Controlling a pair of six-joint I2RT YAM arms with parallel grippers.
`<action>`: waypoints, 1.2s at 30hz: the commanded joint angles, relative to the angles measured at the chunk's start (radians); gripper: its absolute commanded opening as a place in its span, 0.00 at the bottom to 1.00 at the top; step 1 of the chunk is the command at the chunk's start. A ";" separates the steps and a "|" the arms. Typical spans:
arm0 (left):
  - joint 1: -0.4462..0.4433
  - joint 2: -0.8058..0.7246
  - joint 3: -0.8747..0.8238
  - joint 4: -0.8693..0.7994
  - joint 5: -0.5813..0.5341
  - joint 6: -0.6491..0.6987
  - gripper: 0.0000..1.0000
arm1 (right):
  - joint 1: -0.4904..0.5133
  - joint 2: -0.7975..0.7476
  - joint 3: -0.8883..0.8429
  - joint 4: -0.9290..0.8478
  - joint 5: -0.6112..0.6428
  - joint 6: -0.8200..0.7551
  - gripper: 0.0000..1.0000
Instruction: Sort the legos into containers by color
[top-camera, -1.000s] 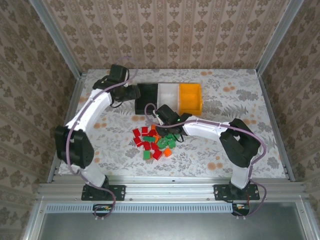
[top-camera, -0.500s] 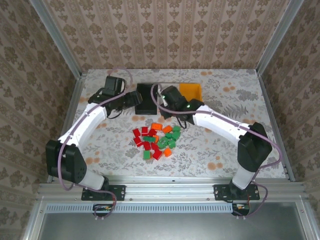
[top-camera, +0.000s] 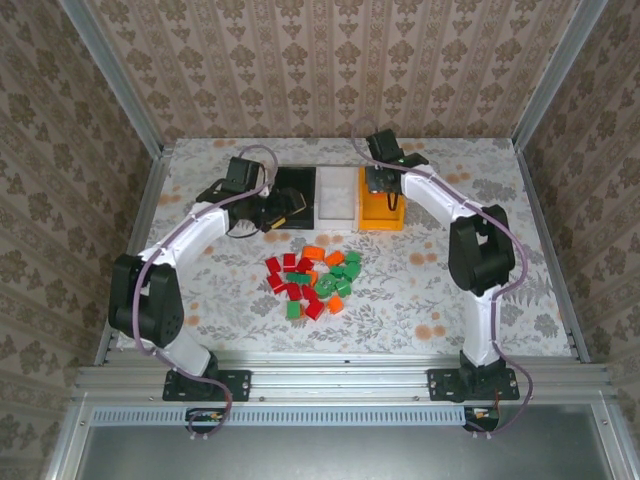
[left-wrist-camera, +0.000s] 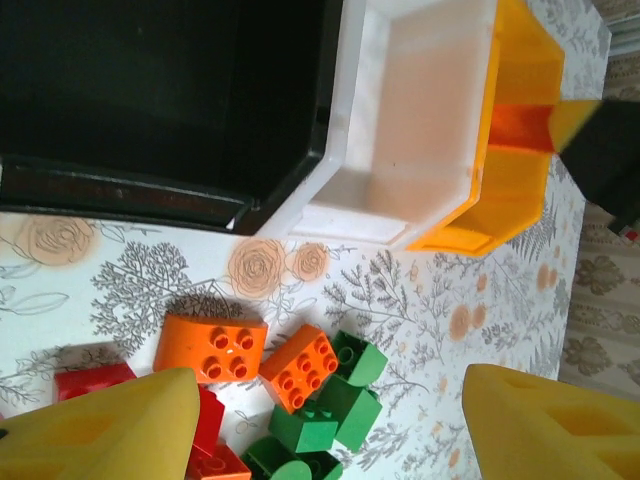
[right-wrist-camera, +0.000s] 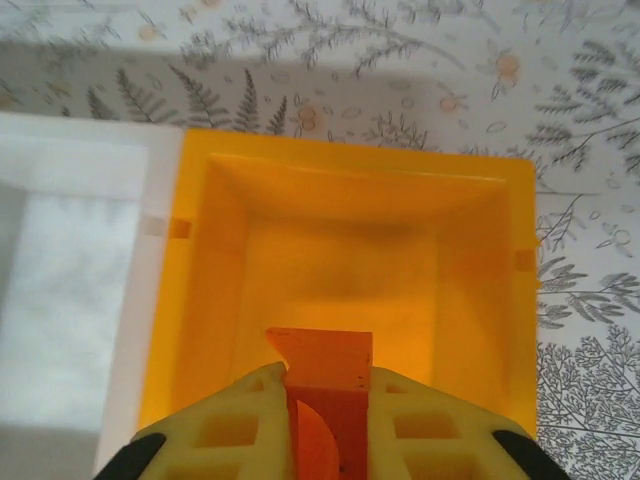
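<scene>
The legos lie in a loose pile of red, green and orange bricks on the table's middle. Behind them stand the black bin, the white bin and the orange-yellow bin in a row. My right gripper hangs over the orange-yellow bin, shut on an orange brick. My left gripper is open above the black bin's front edge, just behind the pile.
The black bin and the white bin look bare inside. Metal frame rails and papered walls close the table on three sides. Open flowered tablecloth lies left and right of the pile.
My right gripper has risen from the pile with the orange brick and swung back over the orange-yellow bin. My left gripper has come from beside the black bin toward the pile.
</scene>
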 joint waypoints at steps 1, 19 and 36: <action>-0.004 -0.007 -0.003 0.027 0.051 -0.033 0.71 | 0.002 0.031 0.079 -0.084 0.019 0.017 0.25; 0.053 -0.040 -0.039 0.033 0.024 -0.095 0.69 | 0.347 -0.317 -0.311 0.049 -0.108 -0.126 0.48; 0.264 0.018 -0.101 0.147 0.119 -0.196 0.69 | 0.628 -0.068 -0.245 0.045 -0.065 -0.324 0.63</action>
